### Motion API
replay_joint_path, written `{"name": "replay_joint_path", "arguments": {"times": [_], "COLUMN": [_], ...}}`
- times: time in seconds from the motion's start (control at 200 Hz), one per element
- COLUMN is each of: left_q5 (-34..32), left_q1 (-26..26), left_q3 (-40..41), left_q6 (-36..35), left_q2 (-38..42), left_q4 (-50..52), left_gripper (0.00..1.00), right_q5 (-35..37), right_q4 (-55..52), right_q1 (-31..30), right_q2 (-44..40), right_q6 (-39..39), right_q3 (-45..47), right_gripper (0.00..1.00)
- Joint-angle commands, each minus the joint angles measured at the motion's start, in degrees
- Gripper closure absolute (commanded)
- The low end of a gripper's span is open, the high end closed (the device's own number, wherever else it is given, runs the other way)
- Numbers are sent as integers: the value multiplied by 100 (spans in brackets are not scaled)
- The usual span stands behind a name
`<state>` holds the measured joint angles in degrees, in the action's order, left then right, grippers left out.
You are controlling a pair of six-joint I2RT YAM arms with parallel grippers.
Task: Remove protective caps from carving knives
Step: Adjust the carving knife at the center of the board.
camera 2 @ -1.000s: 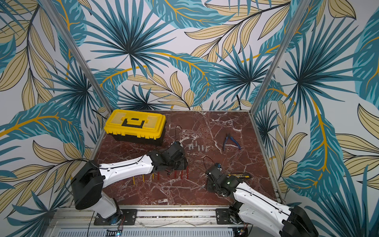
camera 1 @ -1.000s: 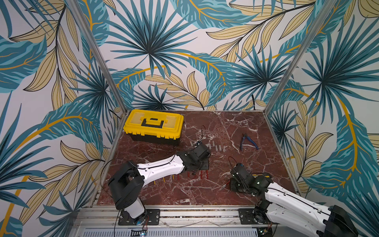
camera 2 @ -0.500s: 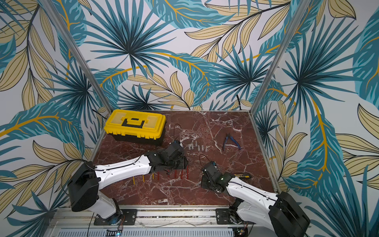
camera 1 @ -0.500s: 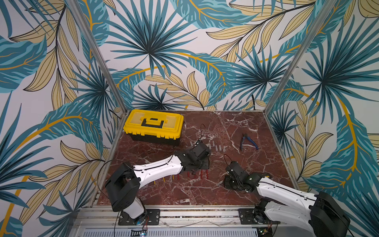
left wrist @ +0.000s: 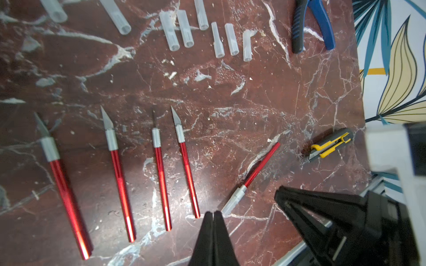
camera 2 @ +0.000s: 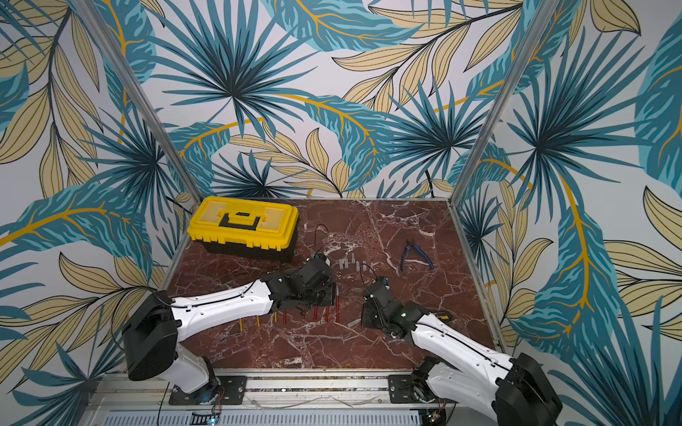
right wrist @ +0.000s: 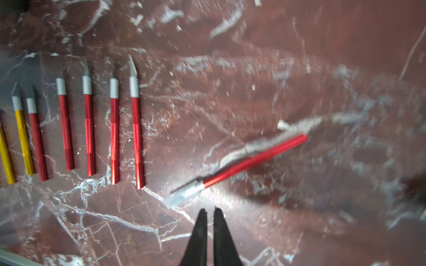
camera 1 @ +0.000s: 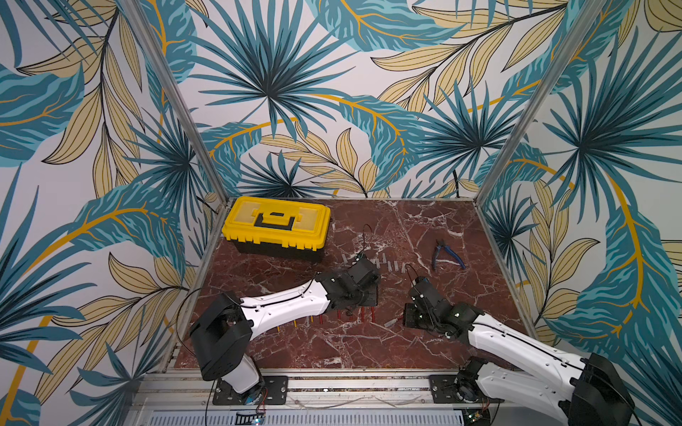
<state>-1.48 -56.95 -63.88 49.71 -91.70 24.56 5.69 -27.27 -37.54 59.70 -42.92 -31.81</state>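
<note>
Jaws pressed together on the left end effector (left wrist: 214, 215), nothing between them; right end effector (right wrist: 208, 210) pinched narrow too, empty. One red carving knife (left wrist: 261, 163) lies slanted on the bench (camera 1: 332, 350) toward the front edge, its protective cap (left wrist: 230, 203) on, just beside the left tips. Bare-bladed carving knives (right wrist: 88, 129) line up toward the front-left corner; loose caps (left wrist: 185, 30) sit in a row mid-bench. Blue-handled pliers (camera 1: 446, 254) lie nearer the right edge.
</note>
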Motion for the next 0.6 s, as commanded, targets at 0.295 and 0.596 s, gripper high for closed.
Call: {"name": "replay_joint_path", "arguments": {"times": [0.295, 0.596], "left_q5": [237, 417], "left_q1": [-860, -1248], "left_q3": [-298, -788], "left_q6": [301, 251], "left_q2": [-810, -1359], "left_q4": [-199, -203], "left_gripper": [100, 100], "right_q5": [-1532, -2426], "right_q4": [1056, 1838], "right_q1": [1561, 2217], "right_q2": [1422, 2158], "right_q6": [644, 416], "right_q3": [-486, -440], "right_gripper": [100, 100]}}
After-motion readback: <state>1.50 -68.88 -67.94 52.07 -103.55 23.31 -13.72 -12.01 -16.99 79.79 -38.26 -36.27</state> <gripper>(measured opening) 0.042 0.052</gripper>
